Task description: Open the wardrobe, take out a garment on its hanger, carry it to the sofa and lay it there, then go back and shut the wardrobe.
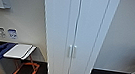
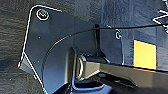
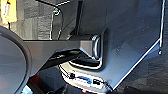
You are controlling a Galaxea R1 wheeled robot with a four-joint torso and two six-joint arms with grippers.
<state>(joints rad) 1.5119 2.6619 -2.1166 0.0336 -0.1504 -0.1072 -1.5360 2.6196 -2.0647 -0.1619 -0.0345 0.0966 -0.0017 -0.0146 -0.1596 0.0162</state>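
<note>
Soft, even light falls on the tall white two-door wardrobe point(image 1: 75, 36), whose blurred edges splay outward towards the top, the dark floor beside its base dim.

I'm showing my dark base plate point(image 2: 50, 50) with its pale edge, a ringed round screw point(image 2: 42, 14) gleaming at the corner, a thin black cable point(image 2: 75, 35) arcing across, a grey jointed bar point(image 3: 62, 47) running beside.

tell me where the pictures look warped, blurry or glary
Head view: wide-angle bend makes the wardrobe flare upward, its edges soft, lighting even. Left wrist view: bright rim glint along the robot's dark plate. Right wrist view: the near dark curved part is blurred.
</note>
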